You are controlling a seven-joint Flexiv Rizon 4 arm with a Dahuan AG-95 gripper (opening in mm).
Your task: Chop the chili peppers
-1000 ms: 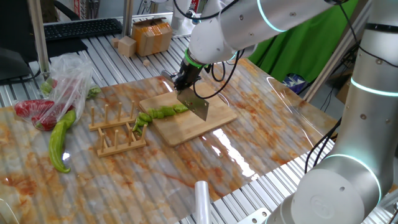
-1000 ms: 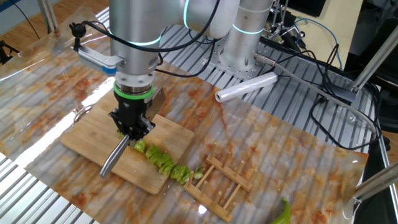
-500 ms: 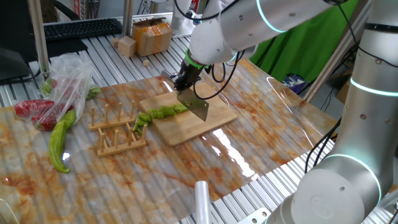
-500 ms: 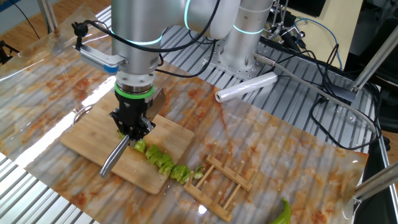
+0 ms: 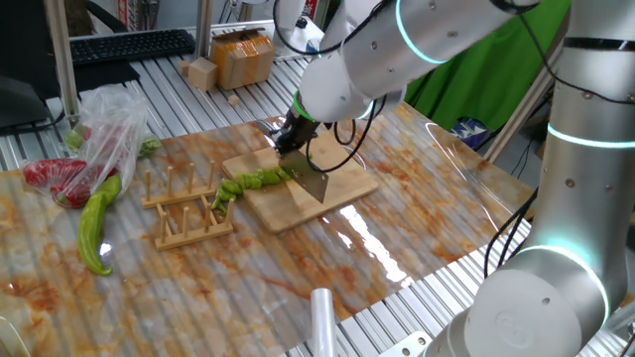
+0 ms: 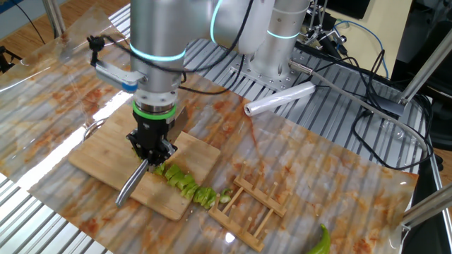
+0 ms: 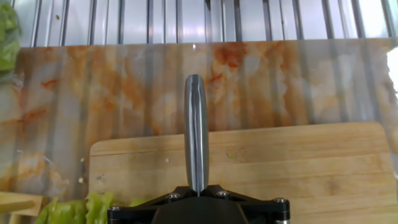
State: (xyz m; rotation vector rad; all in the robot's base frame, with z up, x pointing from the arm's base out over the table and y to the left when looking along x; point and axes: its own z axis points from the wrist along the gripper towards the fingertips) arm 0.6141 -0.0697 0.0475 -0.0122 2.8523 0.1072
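The chili peppers (image 5: 254,179) lie as a row of green chunks across the left end of a wooden cutting board (image 5: 337,190). My gripper (image 5: 288,138) is shut on the handle of a steel knife (image 5: 311,181), whose blade slants down to the board just right of the chunks. In the other fixed view the gripper (image 6: 150,147) stands over the board (image 6: 97,156), with the knife (image 6: 131,186) reaching toward the near edge and the chunks (image 6: 185,183) beside it. The hand view looks along the knife's handle, with chili pieces (image 7: 71,210) at bottom left.
A wooden dish rack (image 5: 189,212) stands left of the board, touching the last chunks. A pale yellow-green pepper (image 5: 96,224) and red peppers in a plastic bag (image 5: 62,177) lie further left. A roll of plastic film (image 5: 323,319) sits at the front edge, a cardboard box (image 5: 242,58) behind.
The gripper has come down, bringing the blade lower onto the board. The chunks have not moved.
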